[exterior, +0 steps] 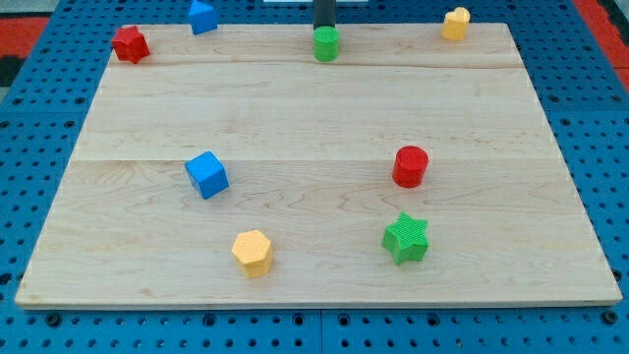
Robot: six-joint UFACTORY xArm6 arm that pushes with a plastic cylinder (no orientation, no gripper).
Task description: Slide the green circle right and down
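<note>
My tip, a bare rod with no gripper to open or close and nothing held, stood at the view's top, touching the green circle from behind. The wooden table carried the rest: a green star at lower right, a red cylinder above it, a blue cube left of centre, a yellow block below that, a red block top left, a blue block beside it and a yellow block top right.

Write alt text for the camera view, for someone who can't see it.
My tip sits just above the green circle at the top edge of a wooden board. Seven other red, blue, yellow and green blocks are scattered around the board.
</note>
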